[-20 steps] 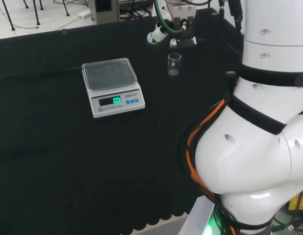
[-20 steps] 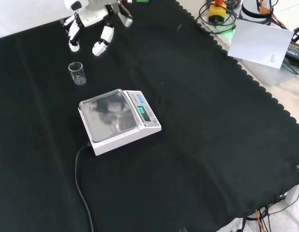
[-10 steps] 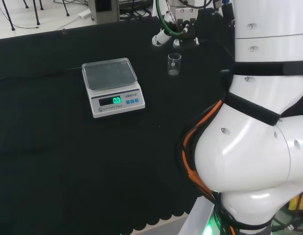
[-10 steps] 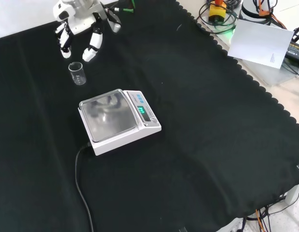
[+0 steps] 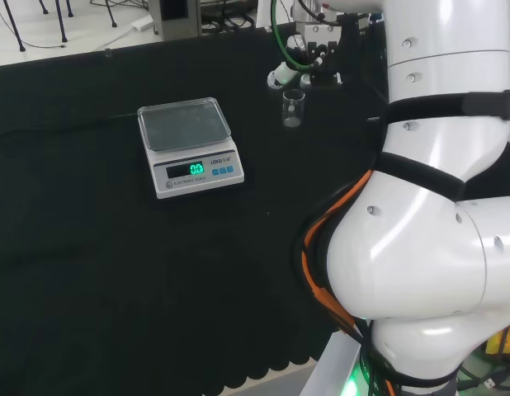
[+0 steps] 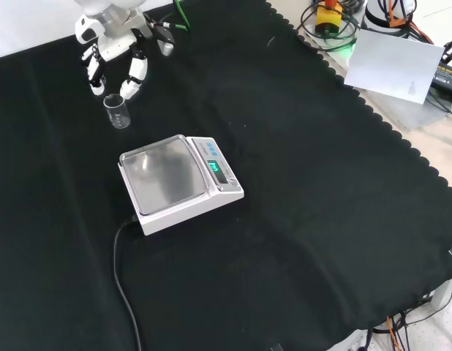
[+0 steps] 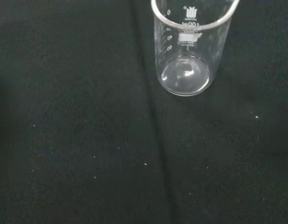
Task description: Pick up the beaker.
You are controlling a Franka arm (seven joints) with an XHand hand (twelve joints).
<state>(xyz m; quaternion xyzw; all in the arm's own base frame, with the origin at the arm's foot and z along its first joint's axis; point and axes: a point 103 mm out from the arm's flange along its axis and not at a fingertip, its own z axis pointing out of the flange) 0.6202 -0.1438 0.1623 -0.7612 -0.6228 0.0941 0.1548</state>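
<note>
**Hand above the beaker, not touching it**

In the front view the hand [image 6: 113, 45] hangs just behind the beaker [image 6: 117, 112], with its fingers [image 6: 132, 77] spread apart, pointing down and holding nothing. The beaker stands upright on the black cloth [image 6: 306, 212], empty as the wrist view shows. The scale [image 6: 179, 182] sits near the beaker, in front of it, with its cable [image 6: 121, 278] running toward the view's bottom edge.

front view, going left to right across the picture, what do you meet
hand → beaker, just below the fingertips → digital scale → white sheet of paper at the far right, off the cloth
</note>
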